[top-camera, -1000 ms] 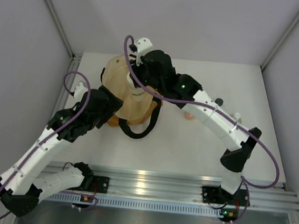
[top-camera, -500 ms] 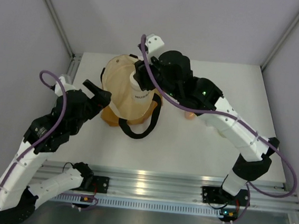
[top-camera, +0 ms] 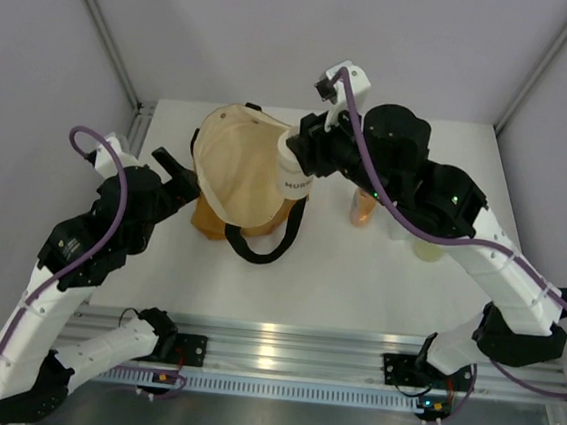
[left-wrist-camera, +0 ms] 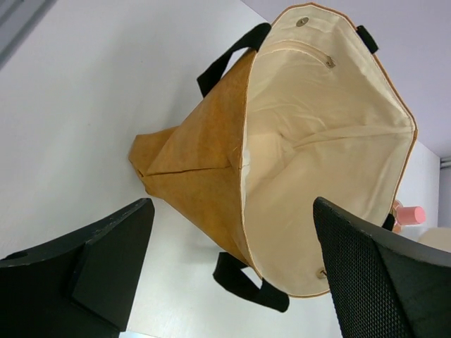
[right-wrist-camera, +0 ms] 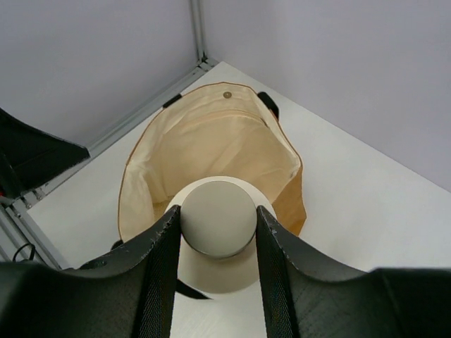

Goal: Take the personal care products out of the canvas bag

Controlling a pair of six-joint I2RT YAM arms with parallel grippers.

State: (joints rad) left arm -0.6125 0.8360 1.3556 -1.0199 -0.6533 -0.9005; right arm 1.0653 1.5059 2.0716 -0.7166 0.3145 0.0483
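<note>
Now that the left arm has backed off, the left gripper (left-wrist-camera: 232, 211) hangs open and empty just beside the canvas bag (top-camera: 235, 173). On the table to the bag's right, the amber bottle (top-camera: 361, 208) stands upright, and the yellow-green bottle (top-camera: 426, 250) is half hidden under the right arm. I can't find the jar. The bag mouth gapes, and both wrist views show only bare cream lining. Further back, the right gripper (right-wrist-camera: 217, 225) is clamped on the cap of the whitish bottle (top-camera: 293, 176), which has come up out of the mouth and hangs above the bag's right rim. My read: this is the last item out, and it goes down next to the others.
</note>
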